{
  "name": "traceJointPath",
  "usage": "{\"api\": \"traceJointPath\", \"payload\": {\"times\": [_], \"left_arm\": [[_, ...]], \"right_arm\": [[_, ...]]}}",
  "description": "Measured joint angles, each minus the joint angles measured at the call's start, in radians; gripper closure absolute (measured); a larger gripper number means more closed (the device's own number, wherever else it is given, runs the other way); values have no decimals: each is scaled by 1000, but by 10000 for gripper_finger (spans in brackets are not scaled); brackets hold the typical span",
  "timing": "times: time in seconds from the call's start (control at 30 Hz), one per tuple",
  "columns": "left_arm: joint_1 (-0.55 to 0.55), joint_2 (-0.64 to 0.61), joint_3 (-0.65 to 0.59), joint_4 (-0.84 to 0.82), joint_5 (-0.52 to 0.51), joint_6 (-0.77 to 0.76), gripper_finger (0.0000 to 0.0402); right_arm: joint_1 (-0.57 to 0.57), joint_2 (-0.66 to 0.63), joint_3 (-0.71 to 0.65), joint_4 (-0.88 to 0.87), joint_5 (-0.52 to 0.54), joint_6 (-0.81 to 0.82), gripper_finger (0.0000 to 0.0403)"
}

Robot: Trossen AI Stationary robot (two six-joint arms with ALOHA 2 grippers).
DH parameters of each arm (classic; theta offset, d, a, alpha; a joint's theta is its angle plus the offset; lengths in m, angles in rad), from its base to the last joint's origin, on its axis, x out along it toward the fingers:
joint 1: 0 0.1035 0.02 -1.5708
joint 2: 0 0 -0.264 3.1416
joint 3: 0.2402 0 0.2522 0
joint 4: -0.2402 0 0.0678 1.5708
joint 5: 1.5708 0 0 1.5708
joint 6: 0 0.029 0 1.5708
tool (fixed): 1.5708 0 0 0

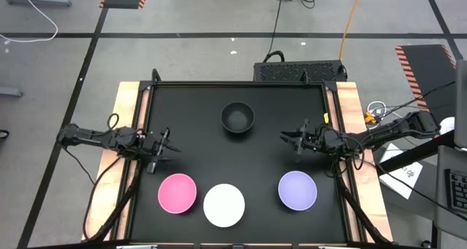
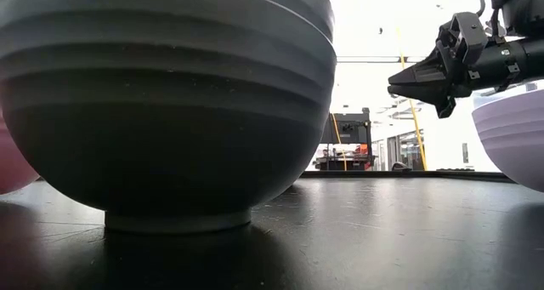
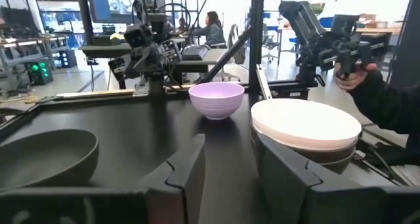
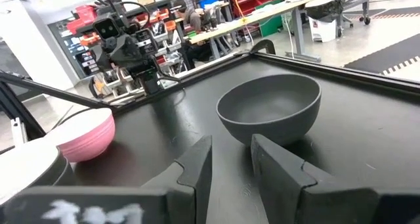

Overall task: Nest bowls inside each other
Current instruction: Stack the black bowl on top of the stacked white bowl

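Observation:
A black bowl stands upright on its foot at the table's far middle, also in the right wrist view. Along the near edge stand a pink bowl, a white bowl and a lavender bowl. In the left wrist view the white bowl sits inside a dark bowl. My left gripper hovers open at the left, above the pink bowl's far side. My right gripper hovers open at the right, between the black and lavender bowls.
A raised rim frames the black mat, with wooden borders outside it. Bare mat lies between the two grippers. In the low view a dark bowl fills the foreground. A person holding a device shows beyond the table.

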Motion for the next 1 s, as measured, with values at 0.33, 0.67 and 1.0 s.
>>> {"api": "traceJointPath", "payload": {"times": [0.33,0.67,1.0], "left_arm": [[-1,75,0,-9,-50,10,265],[-1,91,0,-10,-54,82,265],[-1,91,0,-10,-55,100,265]], "right_arm": [[0,34,0,-2,-21,-49,305],[-4,45,0,129,-67,-207,305],[-177,78,78,-26,-3,-87,289]]}}
